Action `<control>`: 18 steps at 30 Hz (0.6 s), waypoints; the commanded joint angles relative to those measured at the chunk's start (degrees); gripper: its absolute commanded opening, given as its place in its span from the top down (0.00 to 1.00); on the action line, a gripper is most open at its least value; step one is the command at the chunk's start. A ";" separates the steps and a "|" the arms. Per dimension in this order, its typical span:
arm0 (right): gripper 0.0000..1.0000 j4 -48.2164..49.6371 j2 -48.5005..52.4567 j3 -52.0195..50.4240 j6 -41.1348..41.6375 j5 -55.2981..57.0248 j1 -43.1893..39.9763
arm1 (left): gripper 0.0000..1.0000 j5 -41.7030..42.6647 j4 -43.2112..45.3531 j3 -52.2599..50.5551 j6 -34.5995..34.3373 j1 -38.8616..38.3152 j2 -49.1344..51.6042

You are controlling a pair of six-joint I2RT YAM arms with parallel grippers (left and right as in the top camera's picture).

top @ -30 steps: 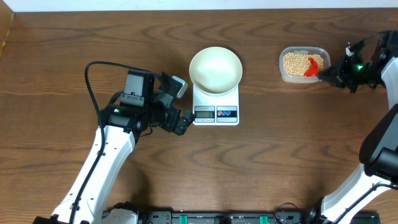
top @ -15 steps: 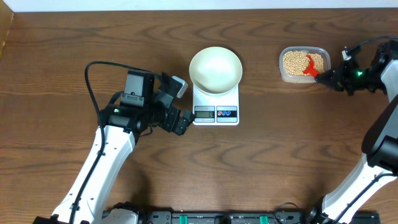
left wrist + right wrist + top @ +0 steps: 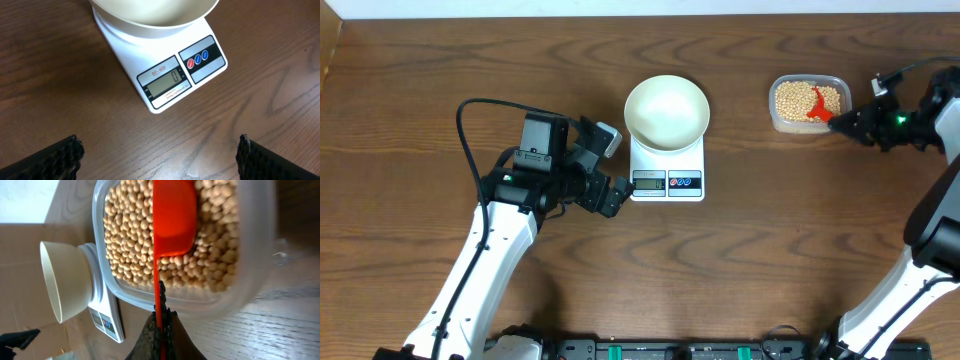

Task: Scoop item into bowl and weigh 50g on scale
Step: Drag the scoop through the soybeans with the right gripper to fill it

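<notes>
Right gripper [image 3: 161,325] clamps the scoop [image 3: 172,215] by its thin handle, left gripper [image 3: 160,157] gapes empty; a twist there could spill beans [image 3: 130,235].

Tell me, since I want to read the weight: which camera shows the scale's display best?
Left wrist: the display sits close and sharp, reading 0. Overhead shows it tiny, digits unreadable. Right wrist catches the scale sideways beyond the tub, display illegible.

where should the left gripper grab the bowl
Probably its left rim, from above, one finger inside and one outside: the bowl sits upright on the scale, its wall is thin, and that edge is nearest the open left gripper.
</notes>
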 commanded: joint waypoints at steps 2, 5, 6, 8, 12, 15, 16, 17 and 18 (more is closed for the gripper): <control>0.99 0.42 1.38 0.09 -0.15 -2.71 -2.43 | 0.00 -0.33 -0.17 -0.02 0.35 -0.02 0.15; 0.99 -0.20 1.38 0.09 -0.20 -4.90 -4.11 | 0.00 -0.31 -0.17 -0.02 0.35 -0.02 0.15; 0.99 -0.20 1.38 0.09 -0.20 -5.73 -4.57 | 0.00 -0.31 -0.17 -0.02 0.35 -0.02 0.15; 0.99 0.00 1.38 0.09 -0.22 -7.19 -5.27 | 0.00 -0.31 -0.17 -0.02 0.35 -0.02 0.15; 0.99 -0.02 1.38 0.09 -0.52 -9.66 -6.03 | 0.00 -0.33 -0.17 -0.02 0.35 -0.02 0.15; 0.99 -0.04 1.38 0.09 -0.63 -11.08 -6.34 | 0.00 -0.33 -0.17 -0.02 0.35 -0.02 0.15; 0.99 -0.04 1.38 0.09 -0.66 -11.43 -6.36 | 0.00 -0.33 -0.17 -0.02 0.35 -0.02 0.15; 0.99 -0.11 1.38 0.09 -0.66 -11.47 -6.40 | 0.00 -0.33 -0.17 -0.02 0.35 -0.02 0.15; 0.99 -0.17 1.38 0.09 -0.66 -11.54 -6.45 | 0.00 -0.31 -0.17 -0.02 0.35 -0.02 0.15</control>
